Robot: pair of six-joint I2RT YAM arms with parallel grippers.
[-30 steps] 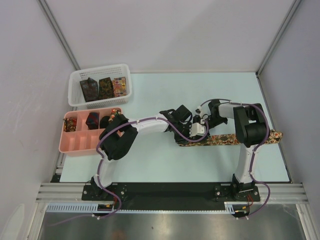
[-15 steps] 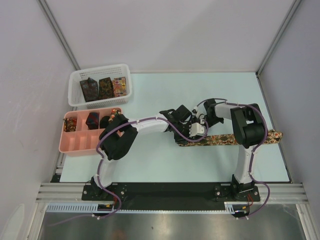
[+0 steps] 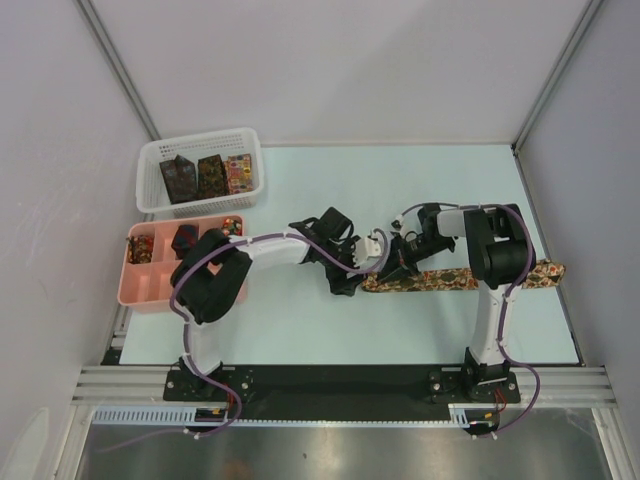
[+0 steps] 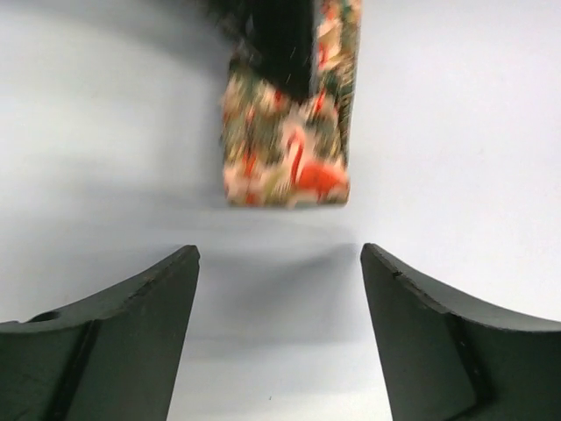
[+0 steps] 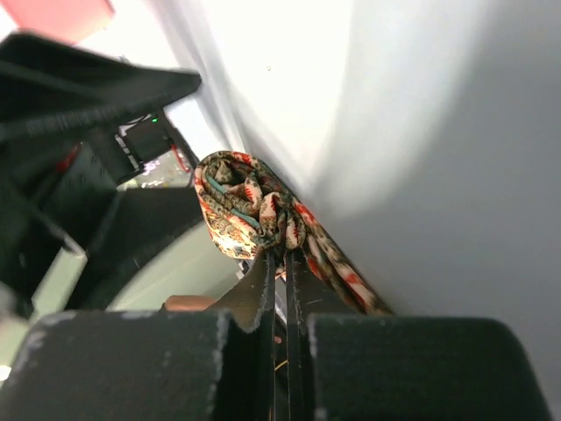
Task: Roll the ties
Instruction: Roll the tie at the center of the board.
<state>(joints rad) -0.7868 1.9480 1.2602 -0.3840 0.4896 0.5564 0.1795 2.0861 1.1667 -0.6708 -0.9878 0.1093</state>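
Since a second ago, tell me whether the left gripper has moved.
Yes. In the top view the left gripper drew back leftward, toward the pink tray, away from the tie.

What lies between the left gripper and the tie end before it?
Nothing; the left wrist view shows only bare table between the left gripper and the tie.

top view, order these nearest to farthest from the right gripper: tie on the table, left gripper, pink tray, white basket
1. tie on the table: pinched at its left end by the right gripper.
2. left gripper: open, just left of that end.
3. pink tray and white basket: both far left, too close to call.
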